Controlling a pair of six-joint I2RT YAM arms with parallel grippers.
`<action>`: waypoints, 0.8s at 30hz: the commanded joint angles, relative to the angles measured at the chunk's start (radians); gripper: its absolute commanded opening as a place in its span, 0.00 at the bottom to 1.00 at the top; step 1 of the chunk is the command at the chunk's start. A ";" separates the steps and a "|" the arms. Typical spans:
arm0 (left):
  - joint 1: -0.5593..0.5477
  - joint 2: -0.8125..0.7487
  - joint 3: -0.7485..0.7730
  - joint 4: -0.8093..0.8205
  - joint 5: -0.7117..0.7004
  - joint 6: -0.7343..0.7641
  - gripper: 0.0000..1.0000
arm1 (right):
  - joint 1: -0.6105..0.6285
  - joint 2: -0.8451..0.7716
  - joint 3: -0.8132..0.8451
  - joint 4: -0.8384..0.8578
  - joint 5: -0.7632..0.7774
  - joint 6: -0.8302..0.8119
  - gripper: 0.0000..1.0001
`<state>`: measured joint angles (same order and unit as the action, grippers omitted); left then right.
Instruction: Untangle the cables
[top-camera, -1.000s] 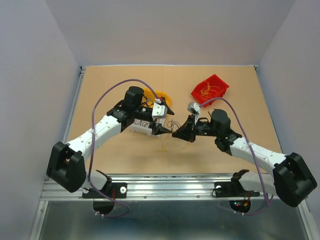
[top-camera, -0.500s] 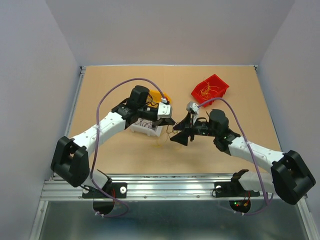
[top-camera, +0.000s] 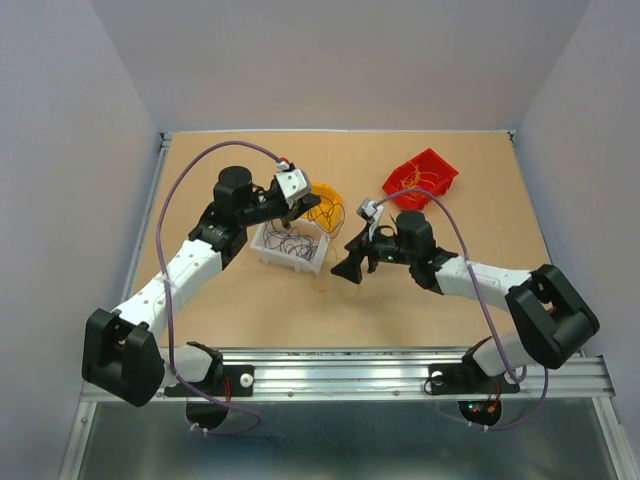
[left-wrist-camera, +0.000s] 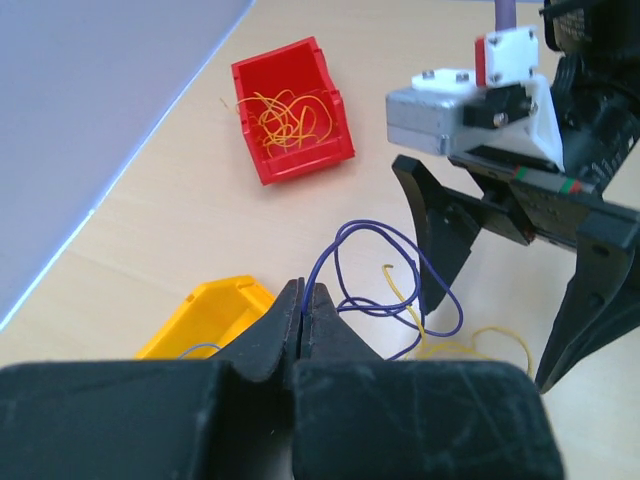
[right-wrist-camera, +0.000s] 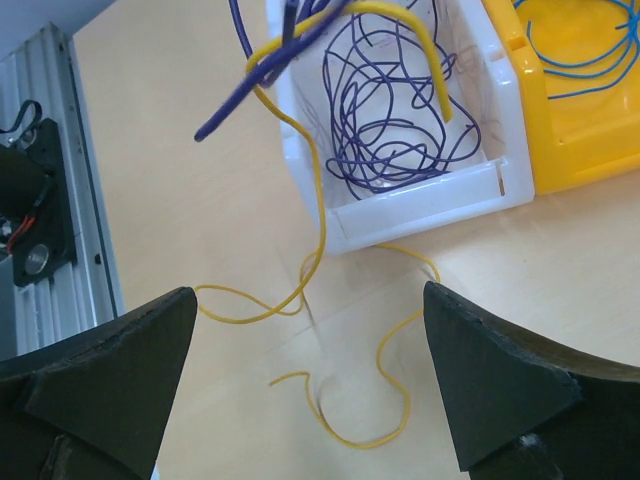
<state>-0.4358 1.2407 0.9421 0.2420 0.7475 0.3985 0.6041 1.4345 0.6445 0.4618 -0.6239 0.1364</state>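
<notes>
Clamping a purple wire (left-wrist-camera: 345, 255), the left claw (left-wrist-camera: 303, 292) holds it above the white bin (right-wrist-camera: 420, 205), likely for sorting; the right claw (right-wrist-camera: 308, 300) gapes open, 1 yellow wire (right-wrist-camera: 321, 200) between

Left of centre on the tan wooden table (top-camera: 400, 320) sits a white plastic open bin (top-camera: 290, 262) with thin purple cables (right-wrist-camera: 400, 120) heaped in it. A yellow plastic bin (top-camera: 335, 195) touches its far right side, and a red plastic bin (top-camera: 446, 175) holding thin yellow cables (left-wrist-camera: 285, 115) stands well apart, right and farther back. The left claw (top-camera: 292, 213) is over the white bin's far edge with a purple-and-yellow cable bunch (right-wrist-camera: 262, 80) hanging under it; the right claw (top-camera: 350, 268) is just right of that bin's near corner, above a loose yellow cable (right-wrist-camera: 245, 318) lying on the table before the bin.
</notes>
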 joint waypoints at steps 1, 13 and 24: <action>0.002 -0.038 -0.005 0.091 -0.086 -0.092 0.00 | 0.019 0.053 0.049 0.103 0.007 -0.043 1.00; 0.022 -0.043 -0.014 0.105 -0.175 -0.105 0.00 | 0.045 0.167 0.090 0.245 0.047 0.045 0.01; 0.071 -0.116 -0.080 0.016 -0.329 -0.020 0.00 | -0.125 -0.170 -0.074 0.094 0.476 0.172 0.00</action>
<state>-0.3691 1.1858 0.9028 0.2604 0.4831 0.3294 0.5697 1.3701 0.6266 0.5961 -0.3695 0.2245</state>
